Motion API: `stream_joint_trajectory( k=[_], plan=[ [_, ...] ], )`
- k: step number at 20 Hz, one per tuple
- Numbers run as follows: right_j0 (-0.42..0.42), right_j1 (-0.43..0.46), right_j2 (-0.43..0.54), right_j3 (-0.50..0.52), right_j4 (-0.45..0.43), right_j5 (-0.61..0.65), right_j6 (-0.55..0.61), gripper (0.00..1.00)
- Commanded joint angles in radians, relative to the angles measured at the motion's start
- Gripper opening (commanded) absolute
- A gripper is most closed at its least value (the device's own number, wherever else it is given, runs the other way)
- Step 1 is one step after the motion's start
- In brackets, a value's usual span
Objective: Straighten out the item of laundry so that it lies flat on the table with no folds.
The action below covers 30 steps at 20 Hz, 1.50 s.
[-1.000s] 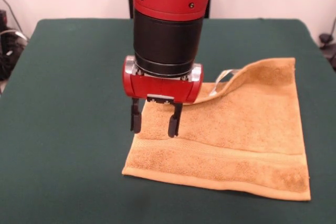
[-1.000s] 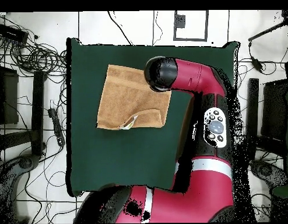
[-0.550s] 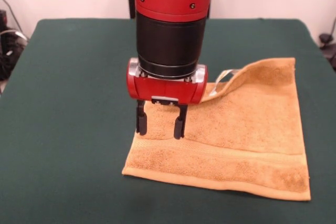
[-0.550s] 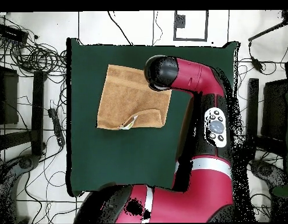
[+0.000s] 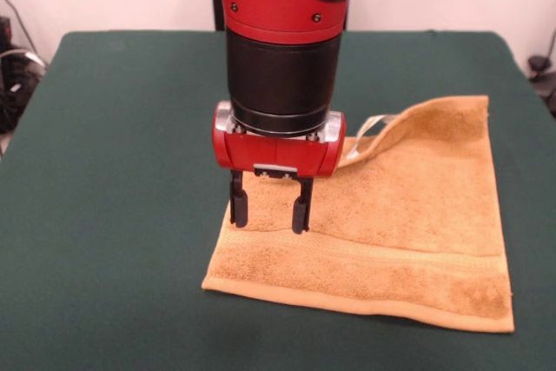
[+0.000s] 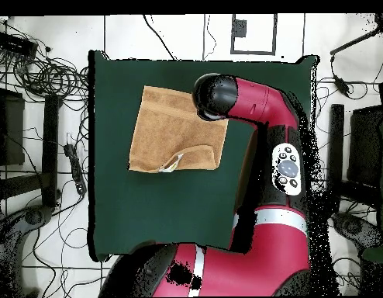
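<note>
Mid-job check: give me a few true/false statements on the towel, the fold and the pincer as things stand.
1. The towel lies fully flat. False: its far edge is folded over, with the white tag showing at the fold.
2. The pincer is open, tips well above the towel near one corner. True.
3. The pincer has lifted a corner of the towel off the table. False: nothing is held, and the cloth under it lies on the felt.
4. The arm covers one towel corner in the overhead view. True.
5. The towel hangs over the table's edge. False: it lies wholly on the green surface.
</note>
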<state>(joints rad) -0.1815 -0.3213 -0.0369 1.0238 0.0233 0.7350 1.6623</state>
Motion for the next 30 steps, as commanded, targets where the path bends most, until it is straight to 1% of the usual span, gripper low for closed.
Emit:
stream_joint_trajectory(
  k=[1, 8, 15, 22, 30],
  plan=[
    [0.001, 0.073, 0.084, 0.102, 0.031, 0.064, 0.127, 1.0],
    [0.011, 0.065, 0.073, 0.104, 0.017, 0.066, 0.12, 1.0],
    [0.011, 0.041, 0.074, 0.149, 0.011, 0.04, 0.115, 1.0],
    [0.019, 0.033, 0.061, 0.161, 0.0, 0.025, 0.127, 1.0],
    [0.022, 0.017, 0.056, 0.181, -0.014, 0.024, 0.114, 1.0]
  ],
)
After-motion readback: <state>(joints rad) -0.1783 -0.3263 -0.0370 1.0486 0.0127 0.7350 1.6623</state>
